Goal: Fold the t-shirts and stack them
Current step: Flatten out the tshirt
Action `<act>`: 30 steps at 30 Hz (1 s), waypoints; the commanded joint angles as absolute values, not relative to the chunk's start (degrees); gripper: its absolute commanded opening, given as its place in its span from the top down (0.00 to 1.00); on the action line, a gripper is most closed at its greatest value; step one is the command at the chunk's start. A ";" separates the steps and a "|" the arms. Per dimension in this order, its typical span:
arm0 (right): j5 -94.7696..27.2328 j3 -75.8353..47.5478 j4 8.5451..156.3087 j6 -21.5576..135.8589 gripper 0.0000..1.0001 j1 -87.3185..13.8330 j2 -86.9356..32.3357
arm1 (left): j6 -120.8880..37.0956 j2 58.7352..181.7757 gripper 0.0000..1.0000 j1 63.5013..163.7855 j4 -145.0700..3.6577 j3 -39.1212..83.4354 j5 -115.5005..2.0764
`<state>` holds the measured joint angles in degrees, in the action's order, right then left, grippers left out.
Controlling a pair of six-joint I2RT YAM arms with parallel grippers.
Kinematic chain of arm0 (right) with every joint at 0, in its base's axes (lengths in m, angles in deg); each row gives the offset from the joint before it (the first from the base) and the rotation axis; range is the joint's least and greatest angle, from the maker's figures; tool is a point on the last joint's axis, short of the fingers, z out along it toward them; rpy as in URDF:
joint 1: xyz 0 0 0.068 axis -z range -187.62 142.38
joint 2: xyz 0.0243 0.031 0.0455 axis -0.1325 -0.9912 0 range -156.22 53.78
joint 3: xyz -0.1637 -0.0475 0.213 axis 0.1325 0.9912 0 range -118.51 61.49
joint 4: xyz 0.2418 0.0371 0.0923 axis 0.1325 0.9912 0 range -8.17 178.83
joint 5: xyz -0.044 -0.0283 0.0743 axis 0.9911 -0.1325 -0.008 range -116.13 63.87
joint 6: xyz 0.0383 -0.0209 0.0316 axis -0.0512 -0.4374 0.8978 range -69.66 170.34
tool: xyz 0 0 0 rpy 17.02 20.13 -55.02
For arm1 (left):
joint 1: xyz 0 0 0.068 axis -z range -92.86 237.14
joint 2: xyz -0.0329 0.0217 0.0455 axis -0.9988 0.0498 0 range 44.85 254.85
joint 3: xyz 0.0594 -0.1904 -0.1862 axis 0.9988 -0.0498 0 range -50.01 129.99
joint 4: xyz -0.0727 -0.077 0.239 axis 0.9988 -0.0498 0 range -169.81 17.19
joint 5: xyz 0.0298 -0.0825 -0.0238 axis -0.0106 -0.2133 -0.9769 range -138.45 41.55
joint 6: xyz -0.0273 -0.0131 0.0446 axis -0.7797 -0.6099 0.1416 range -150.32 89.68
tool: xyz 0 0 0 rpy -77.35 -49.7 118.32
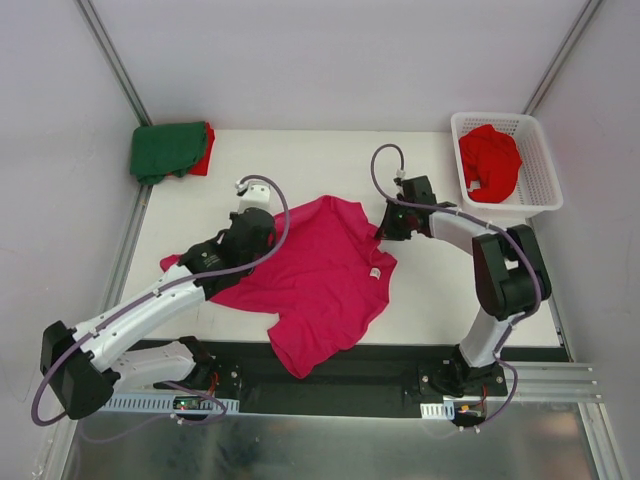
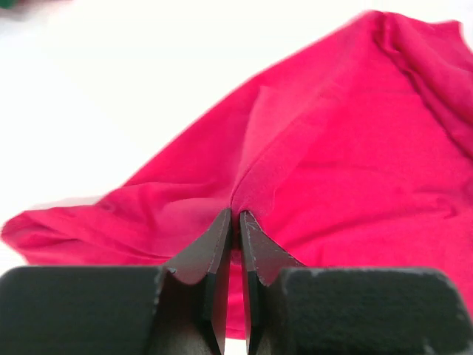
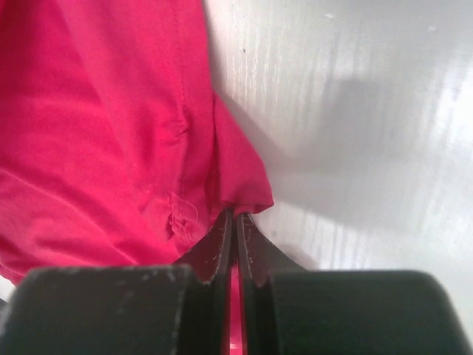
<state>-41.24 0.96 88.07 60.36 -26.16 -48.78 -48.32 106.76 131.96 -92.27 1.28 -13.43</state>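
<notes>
Soft magenta-pink cloth t-shirt (image 1: pixel 320 270) lies spread mid-tabletop (image 1: pixel 450 290). Left fingers (image 2: pixel 216 255) pinch a raised fold and right fingers (image 3: pixel 216 251) pinch an edge corner, judged as opposite holds for folding. Folded dark green t-shirt (image 1: pixel 165 150) marks the stack, far left. The tabletop is white and matt, enclosed by pale walls (image 1: pixel 320 60).

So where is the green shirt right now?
In the top view, the dark green t-shirt sits at the far left corner of the table, a red t-shirt peeking out at its right edge, up-left of the magenta-pink t-shirt.
</notes>
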 commanded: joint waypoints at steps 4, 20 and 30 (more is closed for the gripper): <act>-33.69 -1.35 97.28 54.48 0.99 -25.98 -33.86 | -42.10 100.75 0.92 127.58 -97.50 5.79 -10.75; -16.91 -15.49 115.75 46.21 0.99 -25.99 -11.80 | -31.56 93.90 0.94 122.30 -101.37 16.43 -3.72; -12.33 -22.00 120.15 44.27 0.99 -25.90 -6.60 | -24.61 90.11 0.95 122.04 -101.99 25.22 2.08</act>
<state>-16.02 -18.32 117.84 46.17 -26.18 -8.33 -29.21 91.37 123.00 -102.26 20.84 -2.37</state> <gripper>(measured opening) 0.029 0.057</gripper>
